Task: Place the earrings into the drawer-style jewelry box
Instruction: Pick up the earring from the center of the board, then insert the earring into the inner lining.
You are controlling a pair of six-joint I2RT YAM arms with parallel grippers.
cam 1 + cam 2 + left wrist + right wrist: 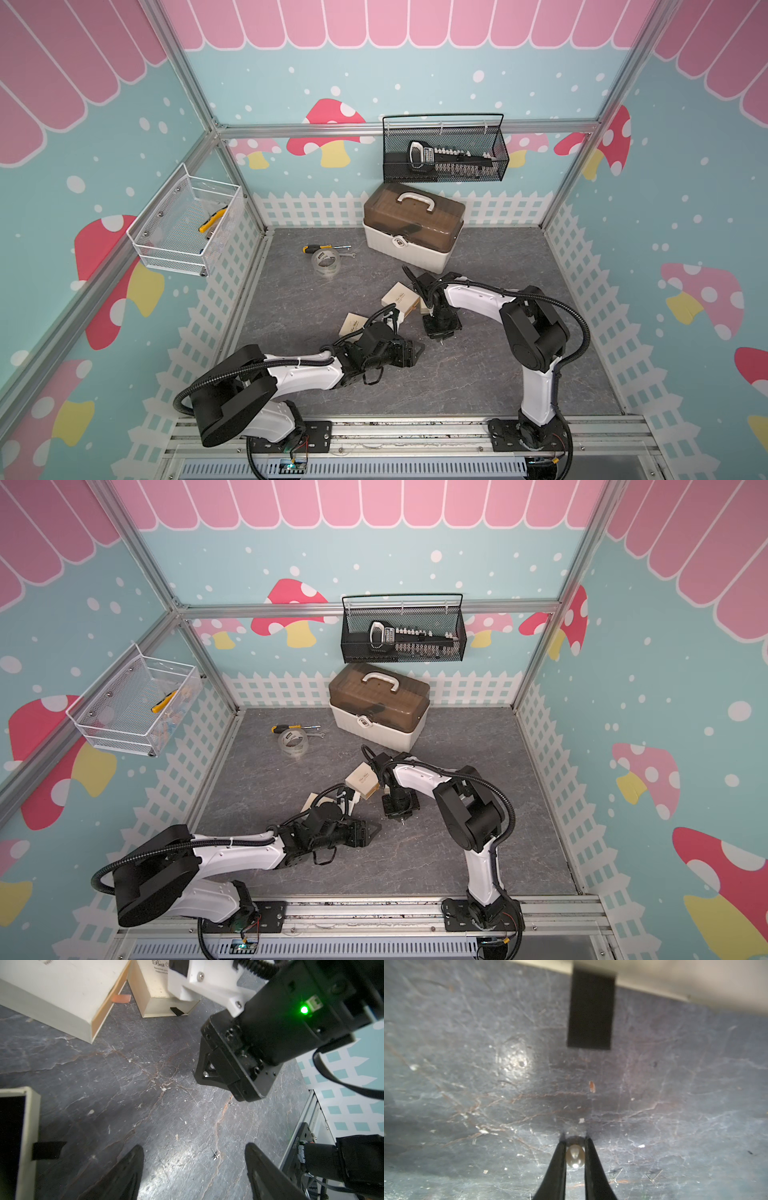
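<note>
Gently lift straight off surface [467, 1084], right fingers [556, 1167] clamped on earring [575, 1157], pearl centred; left fingers [124, 1172] apart, empty.

Your tabletop [467, 1088] has a dark slate look, veined, scuffed, with a dull sheen. The earring [575, 1157] is a glossy pearly bead, the cream box [62, 995] looks like matt card, the pull tab [590, 1012] matt black. You get smooth plastic on the toolbox [409, 249] with a smoky see-through lid, metal mesh on the black basket [399, 168], clear shiny tape roll [326, 262].
</note>
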